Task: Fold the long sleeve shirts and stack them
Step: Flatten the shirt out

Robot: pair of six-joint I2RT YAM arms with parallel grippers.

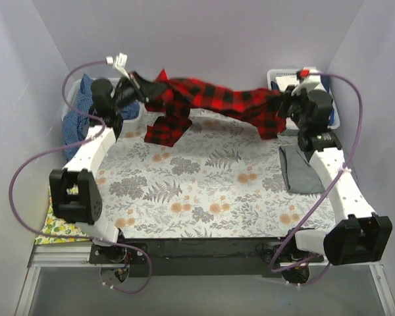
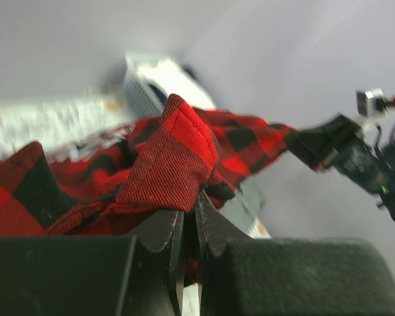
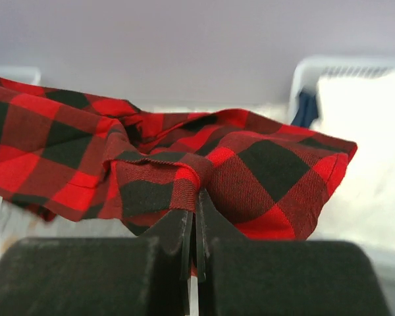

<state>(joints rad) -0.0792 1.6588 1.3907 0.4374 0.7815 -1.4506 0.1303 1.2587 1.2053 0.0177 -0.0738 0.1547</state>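
L claw (image 2: 189,212) is pressed together on a bunched fold of the plaid shirt (image 1: 217,97). R claw (image 3: 194,205) likewise nips a wad of the same cloth, tips nearly shut w/ fabric between. Shirt hangs between them as a twisted rope above the far edge of the counter (image 1: 197,197). One piece (sleeve or tail, can't tell) droops down to or near the counter's far left. Grey shirt (image 1: 299,170) lies flat on the counter's right side, beside the R arm.

Judgement: step = spread the plaid flat before folding. To do it well:
- Pull claws apart evenly to take out the twist.
- Bring it over counter centre and lower so the hanging part lands first w/o bunching.
- Don't drag it over the grey one.

Both grips are on wads, not edges, so it prob. needs a re-grip at shoulders/hem once down.
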